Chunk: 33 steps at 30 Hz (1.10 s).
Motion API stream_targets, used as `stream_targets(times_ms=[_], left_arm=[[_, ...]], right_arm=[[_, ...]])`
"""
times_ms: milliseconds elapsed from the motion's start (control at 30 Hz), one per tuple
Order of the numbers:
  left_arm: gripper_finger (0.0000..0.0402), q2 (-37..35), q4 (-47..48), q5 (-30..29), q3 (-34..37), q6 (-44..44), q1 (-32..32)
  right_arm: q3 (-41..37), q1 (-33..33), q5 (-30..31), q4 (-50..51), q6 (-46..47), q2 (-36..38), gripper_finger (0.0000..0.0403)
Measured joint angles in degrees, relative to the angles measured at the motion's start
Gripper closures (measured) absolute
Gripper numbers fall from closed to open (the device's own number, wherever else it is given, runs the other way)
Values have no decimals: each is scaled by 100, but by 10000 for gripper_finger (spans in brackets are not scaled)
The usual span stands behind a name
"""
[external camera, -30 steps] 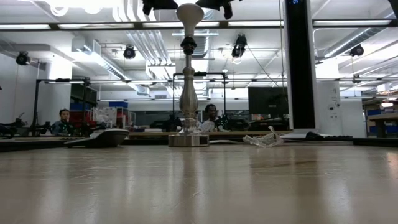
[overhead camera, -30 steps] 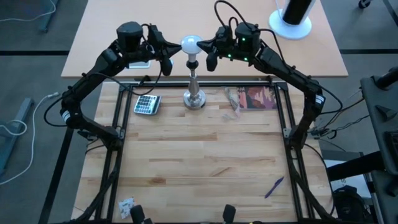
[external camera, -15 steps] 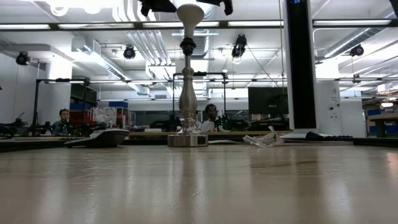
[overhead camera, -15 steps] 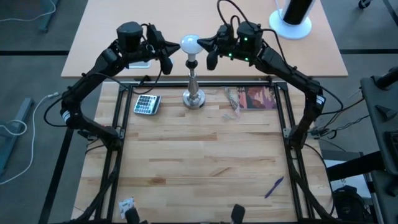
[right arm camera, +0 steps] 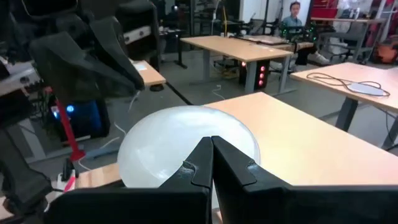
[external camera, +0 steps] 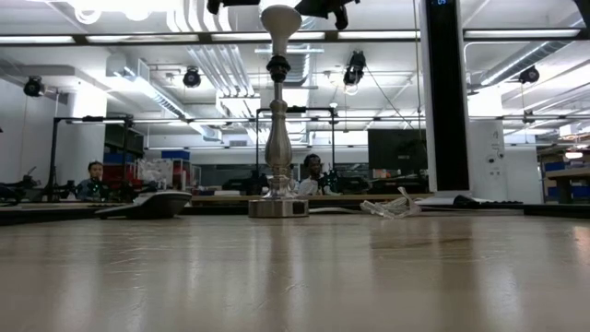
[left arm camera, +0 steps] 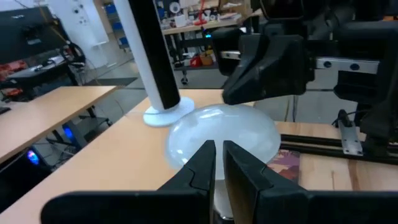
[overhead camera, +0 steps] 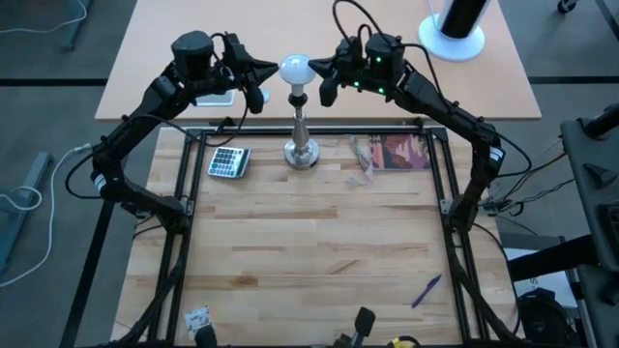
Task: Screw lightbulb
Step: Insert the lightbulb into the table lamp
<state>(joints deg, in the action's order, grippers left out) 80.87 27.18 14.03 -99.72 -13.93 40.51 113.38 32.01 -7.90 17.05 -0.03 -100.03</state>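
Note:
The white frosted lightbulb [overhead camera: 295, 70] sits base down in the black socket on top of the silver stand [overhead camera: 302, 145], which rests on its round foot at the far middle of the wooden table. My left gripper [overhead camera: 272, 70] is shut and points level at the bulb's left side. My right gripper [overhead camera: 315, 68] is shut and points level at its right side. Each wrist view shows the glass [left arm camera: 249, 134] [right arm camera: 161, 143] right behind the shut fingertips. In the low view the bulb [external camera: 280, 18] is at the top edge. My left gripper's shut fingertips [left arm camera: 208, 152] come level from the table's left at the bulb's left flank [left arm camera: 186, 140]; I cannot tell whether they touch the glass. My right gripper's shut fingertips [right arm camera: 205, 149] come level from the right at the bulb's right flank [right arm camera: 242, 143]; I cannot tell whether they touch it.
A calculator [overhead camera: 228, 161] lies left of the stand. A clear wrapper [overhead camera: 363, 155] and a printed card [overhead camera: 401, 152] lie to its right. A pen [overhead camera: 427, 290] lies near the right front. A white cylinder on a round base [overhead camera: 455, 24] stands on the far table.

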Motion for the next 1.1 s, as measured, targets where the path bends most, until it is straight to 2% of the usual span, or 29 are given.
stream_targets(times_ms=[433, 767, 1100], left_arm=[[380, 191, 87, -11, -11, 96, 4], [380, 221, 114, -339, -11, 94, 30], [380, 165, 86, -333, -1, 115, 29]], right_arm=[[-2, -59, -120, -93, 2, -54, 403], [-9, -93, -436, -136, 174, -59, 403], [-20, -136, -361, -123, 148, -11, 403]])
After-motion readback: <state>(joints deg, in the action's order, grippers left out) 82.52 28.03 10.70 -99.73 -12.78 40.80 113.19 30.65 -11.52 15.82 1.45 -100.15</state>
